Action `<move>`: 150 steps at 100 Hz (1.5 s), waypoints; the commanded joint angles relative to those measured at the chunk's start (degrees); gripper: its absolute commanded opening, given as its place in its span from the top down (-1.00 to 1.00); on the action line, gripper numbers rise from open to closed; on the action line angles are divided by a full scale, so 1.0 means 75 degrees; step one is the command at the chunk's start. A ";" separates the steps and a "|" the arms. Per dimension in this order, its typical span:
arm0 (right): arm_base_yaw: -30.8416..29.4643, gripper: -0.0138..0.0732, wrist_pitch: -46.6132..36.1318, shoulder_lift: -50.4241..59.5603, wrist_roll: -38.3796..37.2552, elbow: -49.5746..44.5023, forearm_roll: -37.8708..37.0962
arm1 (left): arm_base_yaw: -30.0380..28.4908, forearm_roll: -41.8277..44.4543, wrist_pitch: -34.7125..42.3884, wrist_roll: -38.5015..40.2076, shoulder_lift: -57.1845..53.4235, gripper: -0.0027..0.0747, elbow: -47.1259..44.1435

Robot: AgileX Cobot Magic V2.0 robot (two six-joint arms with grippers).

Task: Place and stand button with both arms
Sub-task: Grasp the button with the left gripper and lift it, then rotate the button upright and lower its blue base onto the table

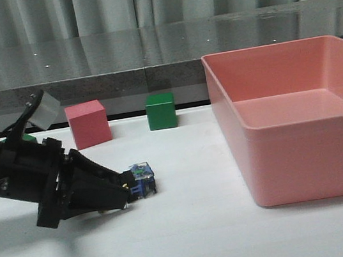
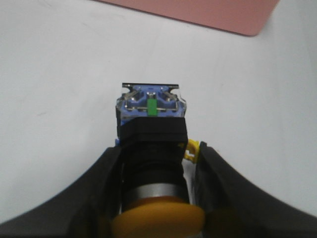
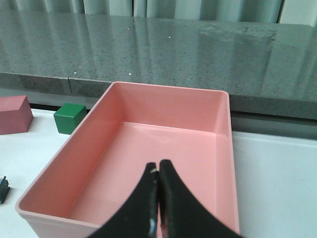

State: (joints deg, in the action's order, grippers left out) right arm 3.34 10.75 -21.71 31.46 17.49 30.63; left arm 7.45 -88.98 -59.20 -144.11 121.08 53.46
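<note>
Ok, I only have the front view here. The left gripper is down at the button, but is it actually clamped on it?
Observer: Yes. In the left wrist view the left gripper has its fingers on either side of the button's black body.
Operator: Which way does the button point?
Observer: It lies on its side, with the yellow cap back between the fingers and the blue contact block pointing outward.
Operator: And the right arm?
Observer: The right gripper is shut and empty, held up short of the pink bin.
</note>
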 commanded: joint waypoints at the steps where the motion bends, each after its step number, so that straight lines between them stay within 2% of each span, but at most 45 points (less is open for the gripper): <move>1: -0.0028 0.82 -0.0486 -0.0032 0.0019 0.0199 0.0081 | 0.0041 0.0691 -0.0349 0.0078 -0.0516 0.98 0.0067; 18: -0.0028 0.82 -0.0486 -0.0032 0.0019 0.0199 0.0081 | 0.0041 0.1310 -0.0225 0.0711 -0.1659 0.98 0.0067; 31: -0.0028 0.82 -0.0486 -0.0032 0.0019 0.0199 0.0081 | 0.0077 0.2083 0.0774 0.1989 -0.2887 0.98 0.0313; 40: -0.0028 0.82 -0.0486 -0.0032 0.0019 0.0199 0.0081 | 0.0144 0.3481 0.1268 0.3362 -0.3688 0.98 0.0825; 47: -0.0028 0.82 -0.0486 -0.0032 0.0019 0.0199 0.0081 | 0.0232 0.4871 0.1214 0.4576 -0.4112 0.98 0.1403; 66: -0.0028 0.82 -0.0486 -0.0032 0.0019 0.0199 0.0081 | 0.1021 0.9037 0.0150 0.7731 -0.4313 0.98 0.3077; 80: -0.0028 0.82 -0.0486 -0.0032 0.0019 0.0199 0.0081 | 0.1892 1.1295 -0.0181 0.9019 -0.4191 0.98 0.3608; 104: -0.0028 0.82 -0.0486 -0.0032 0.0019 0.0199 0.0081 | 0.3270 1.4453 -0.0372 1.0102 -0.3569 0.98 0.3817; 111: -0.0028 0.82 -0.0486 -0.0032 0.0019 0.0199 0.0081 | 0.3601 1.5073 -0.0594 1.0143 -0.3285 0.98 0.3817; 128: -0.0028 0.82 -0.0486 -0.0032 0.0019 0.0199 0.0081 | 0.4091 1.5628 -0.0813 1.0143 -0.2616 0.98 0.3822; 150: -0.0028 0.82 -0.0486 -0.0032 0.0019 0.0199 0.0081 | 0.4270 1.5695 -0.0829 1.0110 -0.2149 0.98 0.3822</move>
State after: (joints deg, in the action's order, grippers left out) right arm 3.34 10.75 -21.71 31.46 17.49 30.63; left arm 38.84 26.91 -64.90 -68.73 106.86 80.50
